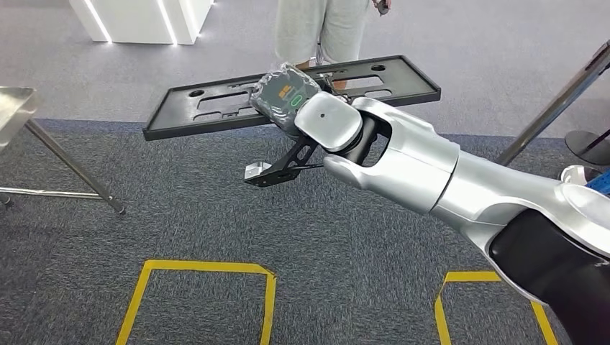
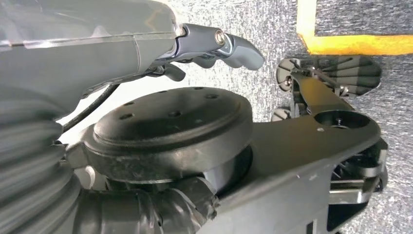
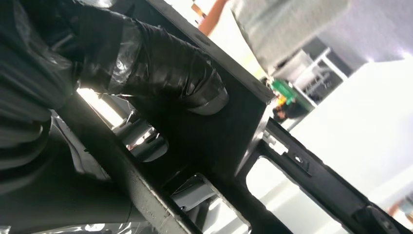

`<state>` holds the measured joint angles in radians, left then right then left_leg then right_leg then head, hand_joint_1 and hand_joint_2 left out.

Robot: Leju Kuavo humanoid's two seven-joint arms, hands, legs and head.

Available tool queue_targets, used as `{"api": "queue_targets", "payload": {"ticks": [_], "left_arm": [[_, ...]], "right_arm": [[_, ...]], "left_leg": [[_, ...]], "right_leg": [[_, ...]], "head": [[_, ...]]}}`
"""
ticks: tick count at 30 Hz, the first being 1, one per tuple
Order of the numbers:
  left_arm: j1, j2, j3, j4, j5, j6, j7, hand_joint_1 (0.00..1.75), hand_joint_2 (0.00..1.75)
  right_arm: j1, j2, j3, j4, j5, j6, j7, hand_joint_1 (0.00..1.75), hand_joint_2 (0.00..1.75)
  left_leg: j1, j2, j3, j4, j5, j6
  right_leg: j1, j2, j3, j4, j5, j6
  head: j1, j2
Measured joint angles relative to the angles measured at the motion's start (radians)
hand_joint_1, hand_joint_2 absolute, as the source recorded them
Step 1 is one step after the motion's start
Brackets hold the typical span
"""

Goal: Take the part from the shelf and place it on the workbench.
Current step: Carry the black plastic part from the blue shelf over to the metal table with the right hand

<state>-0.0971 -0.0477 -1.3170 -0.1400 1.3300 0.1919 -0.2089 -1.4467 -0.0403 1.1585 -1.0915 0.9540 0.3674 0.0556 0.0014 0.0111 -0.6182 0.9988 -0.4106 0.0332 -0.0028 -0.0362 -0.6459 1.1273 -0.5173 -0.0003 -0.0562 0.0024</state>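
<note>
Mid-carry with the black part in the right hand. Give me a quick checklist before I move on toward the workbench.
1. Right hand grips the part: ok.
2. Part off the shelf, held above the carpet: ok.
3. Part level: not ok, it tilts, the left end lower.
4. Left hand holds nothing: ok.
5. Person stands just beyond the part: not ok.
6. Workbench ready: cannot tell; a metal table edge shows at far left.

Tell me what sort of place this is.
Likely an indoor demo or test hall: grey carpet with yellow floor markings, a metal workbench, a lit white display stand.
</note>
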Motion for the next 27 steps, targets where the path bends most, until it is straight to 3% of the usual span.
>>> {"api": "queue_targets", "payload": {"ticks": [2,3,4,5,6,8,10,12,14,16,18,19,20,21,23,25,27], "left_arm": [[-0.003,0.000,-0.003,0.000,0.000,0.000,0.000,0.00,1.75],[-0.003,0.000,-0.004,0.000,0.000,0.000,0.001,0.00,1.75],[-0.003,-0.001,-0.006,0.000,0.000,0.000,0.001,0.00,1.75],[-0.003,-0.001,-0.007,0.000,0.000,0.000,0.001,0.00,1.75],[-0.003,-0.001,-0.008,0.000,0.000,0.000,0.001,0.00,1.75],[-0.004,-0.003,-0.008,0.000,0.000,-0.001,0.001,0.00,1.75],[-0.005,-0.004,-0.009,0.000,0.000,-0.001,0.002,0.00,1.75],[-0.004,-0.003,-0.010,0.000,0.001,-0.001,0.002,0.00,1.75],[-0.004,-0.002,-0.012,0.000,0.001,-0.001,0.001,0.00,1.75],[-0.007,-0.002,-0.014,0.000,0.003,-0.001,0.001,0.00,1.75],[-0.011,-0.001,-0.015,0.000,0.003,-0.001,0.001,0.00,1.75],[-0.013,0.000,-0.015,0.000,0.003,-0.001,0.001,0.00,1.75],[-0.013,0.000,-0.015,0.000,0.003,-0.001,0.001,0.00,1.75],[-0.013,0.000,-0.016,0.000,0.003,-0.001,0.001,0.00,1.75],[-0.010,0.000,-0.017,0.001,0.003,-0.001,0.002,0.00,1.75],[-0.007,0.000,-0.020,0.001,0.002,0.000,0.003,0.00,1.75],[-0.004,0.000,-0.023,0.001,0.002,0.000,0.003,0.00,1.75]], "right_arm": [[0.006,-0.004,-0.014,-0.002,0.006,0.005,-0.003,1.75,1.75],[0.010,-0.005,-0.017,-0.003,0.008,0.007,-0.004,1.75,1.75],[0.014,-0.007,-0.020,-0.004,0.008,0.009,-0.004,1.75,1.75],[0.017,-0.008,-0.022,-0.004,0.009,0.010,-0.004,1.75,1.75],[0.018,-0.008,-0.025,-0.004,0.010,0.010,-0.005,1.75,1.75],[0.018,-0.010,-0.034,-0.005,0.014,0.010,-0.005,1.75,1.75],[0.020,-0.010,-0.040,-0.007,0.019,0.012,-0.007,1.75,1.75],[0.023,-0.008,-0.041,-0.010,0.025,0.015,-0.011,1.75,1.75],[0.022,-0.007,-0.045,-0.012,0.032,0.018,-0.014,1.75,1.75],[0.022,-0.007,-0.051,-0.014,0.037,0.020,-0.015,1.75,1.75],[0.025,-0.007,-0.053,-0.015,0.038,0.021,-0.016,1.75,1.75],[0.028,-0.007,-0.053,-0.015,0.038,0.022,-0.017,1.75,1.75],[0.030,-0.006,-0.053,-0.016,0.038,0.022,-0.018,1.75,1.75],[0.030,-0.006,-0.054,-0.016,0.038,0.022,-0.018,1.75,1.75],[0.030,-0.006,-0.056,-0.017,0.039,0.022,-0.018,1.75,1.75],[0.030,-0.006,-0.058,-0.017,0.040,0.023,-0.019,1.75,1.75],[0.030,-0.006,-0.058,-0.017,0.041,0.024,-0.021,1.75,1.75]], "left_leg": [[0.000,-0.019,0.000,0.001,0.000,0.007],[0.000,-0.031,0.000,0.002,0.000,0.008],[0.001,-0.044,0.000,0.004,0.000,0.008],[0.001,-0.058,0.001,0.007,-0.001,0.007],[0.002,-0.072,0.000,0.011,-0.004,0.005],[0.001,-0.094,-0.007,0.023,-0.009,-0.002],[0.004,-0.111,-0.017,0.029,-0.010,-0.012],[0.010,-0.126,-0.023,0.028,-0.008,-0.025],[0.008,-0.096,-0.036,0.058,-0.029,-0.035],[0.006,-0.044,-0.081,0.161,-0.083,-0.043],[0.009,-0.023,-0.133,0.276,-0.125,-0.049],[0.009,-0.019,-0.141,0.293,-0.123,-0.051],[0.010,-0.015,-0.128,0.270,-0.102,-0.051],[0.010,-0.005,-0.098,0.211,-0.066,-0.050],[0.003,0.035,-0.032,0.081,-0.015,-0.043],[-0.007,0.059,-0.006,0.023,-0.012,-0.032],[-0.008,0.042,-0.005,0.014,-0.014,-0.020]], "right_leg": [[-0.002,0.027,-0.067,0.133,-0.053,0.003],[-0.003,0.030,-0.091,0.178,-0.062,0.005],[-0.004,0.032,-0.101,0.189,-0.051,0.005],[-0.007,0.034,-0.091,0.159,-0.022,0.005],[-0.010,0.044,-0.064,0.096,0.019,0.004],[-0.016,0.083,-0.010,-0.025,0.069,0.002],[-0.016,0.104,0.011,-0.070,0.072,0.002],[-0.014,0.084,0.017,-0.080,0.074,-0.005],[-0.016,0.060,0.027,-0.093,0.079,-0.016],[-0.016,0.037,0.032,-0.100,0.080,-0.024],[-0.014,0.013,0.033,-0.100,0.078,-0.026],[-0.013,0.001,0.033,-0.100,0.077,-0.026],[-0.013,-0.011,0.035,-0.100,0.075,-0.026],[-0.012,-0.020,0.037,-0.099,0.072,-0.024],[-0.008,-0.037,0.041,-0.098,0.067,-0.020],[-0.001,-0.052,0.041,-0.098,0.065,-0.013],[0.002,-0.072,0.041,-0.098,0.061,-0.003]], "head": [[0.001,0.000],[0.001,0.000],[0.001,0.000],[0.001,0.000],[0.001,0.000],[0.000,0.000],[0.000,0.000],[0.000,0.000],[-0.002,0.000],[-0.005,0.000],[-0.005,0.000],[-0.005,0.000],[-0.005,0.000],[-0.005,0.000],[-0.005,0.000],[-0.004,0.000],[-0.004,0.000]]}}
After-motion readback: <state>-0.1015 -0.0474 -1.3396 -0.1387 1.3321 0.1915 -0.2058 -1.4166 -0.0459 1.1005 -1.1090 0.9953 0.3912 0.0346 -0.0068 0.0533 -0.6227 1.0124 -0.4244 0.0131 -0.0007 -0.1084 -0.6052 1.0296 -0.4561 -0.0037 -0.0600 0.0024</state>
